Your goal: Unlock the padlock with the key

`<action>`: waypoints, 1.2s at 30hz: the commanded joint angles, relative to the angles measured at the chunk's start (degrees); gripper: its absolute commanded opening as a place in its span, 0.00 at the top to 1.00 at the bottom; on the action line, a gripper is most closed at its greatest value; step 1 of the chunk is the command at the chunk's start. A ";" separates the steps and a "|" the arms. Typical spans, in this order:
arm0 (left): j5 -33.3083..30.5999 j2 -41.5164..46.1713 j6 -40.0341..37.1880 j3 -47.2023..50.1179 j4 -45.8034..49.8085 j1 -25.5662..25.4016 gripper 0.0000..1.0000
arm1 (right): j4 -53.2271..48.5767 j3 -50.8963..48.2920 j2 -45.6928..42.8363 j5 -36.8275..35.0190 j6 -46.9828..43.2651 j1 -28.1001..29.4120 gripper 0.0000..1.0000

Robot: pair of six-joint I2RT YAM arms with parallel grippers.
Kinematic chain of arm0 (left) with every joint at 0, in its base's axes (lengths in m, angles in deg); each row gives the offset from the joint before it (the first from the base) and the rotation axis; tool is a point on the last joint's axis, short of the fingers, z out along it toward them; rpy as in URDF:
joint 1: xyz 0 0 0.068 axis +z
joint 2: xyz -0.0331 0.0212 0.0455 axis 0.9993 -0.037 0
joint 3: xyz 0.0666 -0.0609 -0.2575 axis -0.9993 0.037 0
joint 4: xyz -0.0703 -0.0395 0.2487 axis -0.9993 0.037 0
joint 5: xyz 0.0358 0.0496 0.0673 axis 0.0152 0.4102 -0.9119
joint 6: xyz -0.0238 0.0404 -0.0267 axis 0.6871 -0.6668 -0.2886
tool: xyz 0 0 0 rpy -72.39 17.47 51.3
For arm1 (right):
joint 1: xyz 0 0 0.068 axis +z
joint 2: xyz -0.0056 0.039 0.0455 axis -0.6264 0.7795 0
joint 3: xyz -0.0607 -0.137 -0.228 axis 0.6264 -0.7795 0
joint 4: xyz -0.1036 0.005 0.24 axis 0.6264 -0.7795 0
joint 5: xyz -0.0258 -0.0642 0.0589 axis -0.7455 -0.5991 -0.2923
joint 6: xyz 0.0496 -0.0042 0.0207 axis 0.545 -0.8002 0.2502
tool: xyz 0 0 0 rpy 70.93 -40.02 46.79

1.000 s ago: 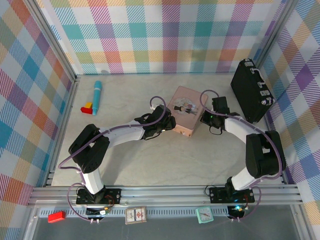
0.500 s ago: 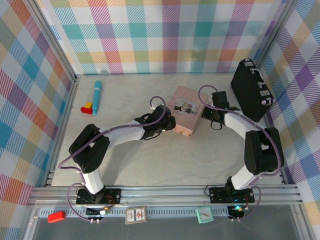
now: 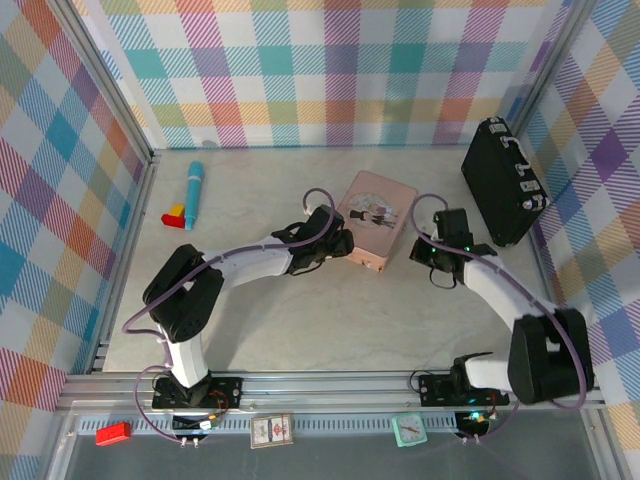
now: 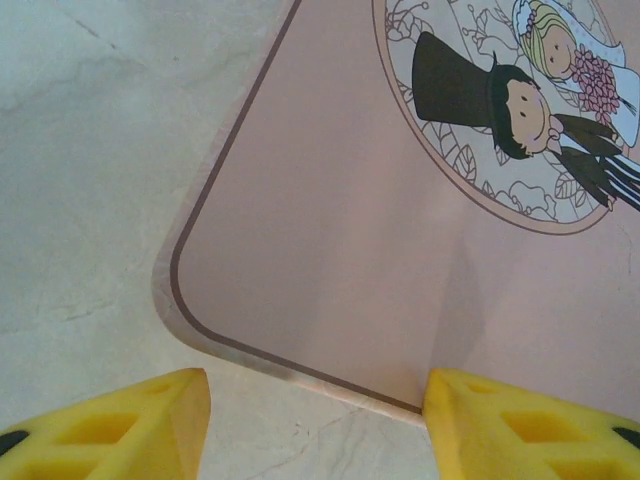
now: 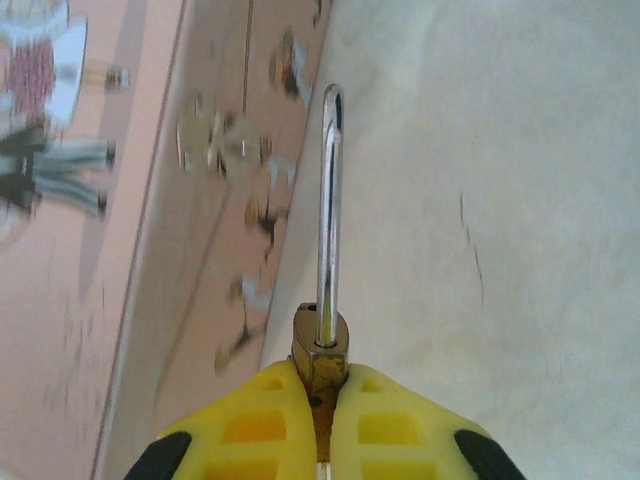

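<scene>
Padlock [image 5: 320, 338] — body mostly hidden, pinched by right tool [image 5: 320, 388]; shackle [image 5: 328, 200] pokes out.

Two arms reach over the surface [image 3: 330, 320]: the left arm [image 3: 240, 265] and the right arm [image 3: 500, 290]. One pink tin [image 3: 373, 220] lies mid-frame in the top view, with one black case [image 3: 503, 180] at upper right and one blue tube [image 3: 194, 190] at upper left beside one red-and-yellow piece [image 3: 175, 214]. One padlock [image 5: 320, 345] shows low in the right wrist view. Three small items line the bottom edge: one red block [image 3: 113, 432], one card [image 3: 271, 430], one teal clock [image 3: 408, 430].
</scene>
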 commanded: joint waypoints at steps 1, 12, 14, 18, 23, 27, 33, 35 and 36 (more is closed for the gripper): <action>0.46 -4.10 -3.40 -1.80 2.06 2.07 0.41 | -4.57 -4.64 -6.30 6.08 2.19 0.40 0.96; 8.03 -13.63 -10.87 -12.99 -0.73 9.36 0.41 | -7.86 -15.49 -18.94 13.33 10.26 8.00 0.95; 9.17 -15.61 -14.28 -14.95 -3.50 9.49 0.41 | -6.39 -17.34 -18.99 14.56 10.91 9.10 0.95; 12.18 -19.22 -16.99 -19.95 -3.72 9.98 0.40 | -1.98 -20.23 -19.09 18.90 11.46 9.97 0.95; 4.71 -14.70 -20.81 -22.28 4.96 10.00 0.40 | 1.00 -21.31 -19.04 21.15 12.26 11.54 0.95; 3.33 -3.58 -19.75 -17.30 12.46 9.45 0.39 | 2.31 -21.81 -17.05 22.58 12.62 13.17 0.94; 3.76 17.70 -16.17 5.34 5.88 9.49 0.36 | 6.10 -22.21 -12.61 23.32 13.37 15.79 0.92; 2.76 23.71 -15.96 12.32 4.33 9.49 0.36 | 6.87 -22.12 -10.21 22.71 13.50 16.62 0.91; 2.35 26.60 -15.71 15.30 3.38 9.49 0.36 | 7.06 -22.05 -9.38 22.36 13.44 16.90 0.91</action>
